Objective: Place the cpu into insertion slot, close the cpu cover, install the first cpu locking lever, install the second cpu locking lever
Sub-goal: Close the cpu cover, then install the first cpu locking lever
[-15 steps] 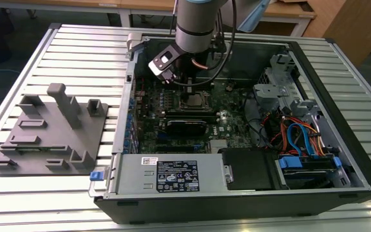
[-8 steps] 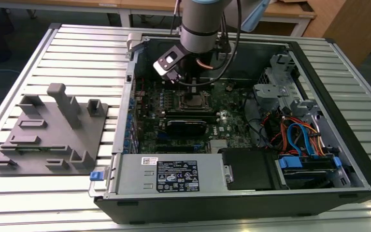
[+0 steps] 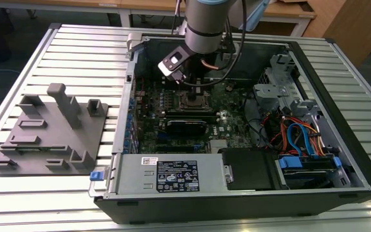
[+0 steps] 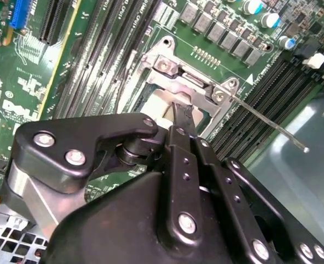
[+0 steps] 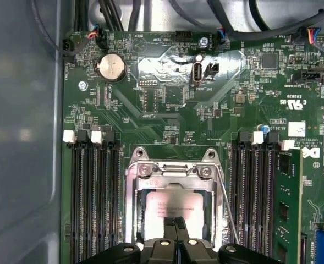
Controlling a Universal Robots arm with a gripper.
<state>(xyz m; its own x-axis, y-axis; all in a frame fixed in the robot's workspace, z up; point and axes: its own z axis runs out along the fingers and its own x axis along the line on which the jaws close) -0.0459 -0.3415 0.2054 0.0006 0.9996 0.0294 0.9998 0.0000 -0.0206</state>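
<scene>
The cpu [image 5: 170,204] lies flat in the insertion slot [image 3: 194,101] on the green board [image 5: 167,126]. Its shiny grey top shows through the square window of the cpu cover [image 5: 137,209], which lies down over it.

The gripper [image 5: 175,221] is right over the middle of the cpu. Its two thin black fingers are pressed together with nothing between them. I cannot tell if the tips touch the chip.

A thin metal lever [image 5: 229,212] runs along one side of the cover. In the second wrist view its far end [image 4: 272,129] sticks out past the long black memory slots [image 5: 95,192], over the grey case metal.

The board sits inside an open computer case [image 3: 340,193]. A grey tray [image 3: 50,130] lies beside the case, on the exterior view's left.
</scene>
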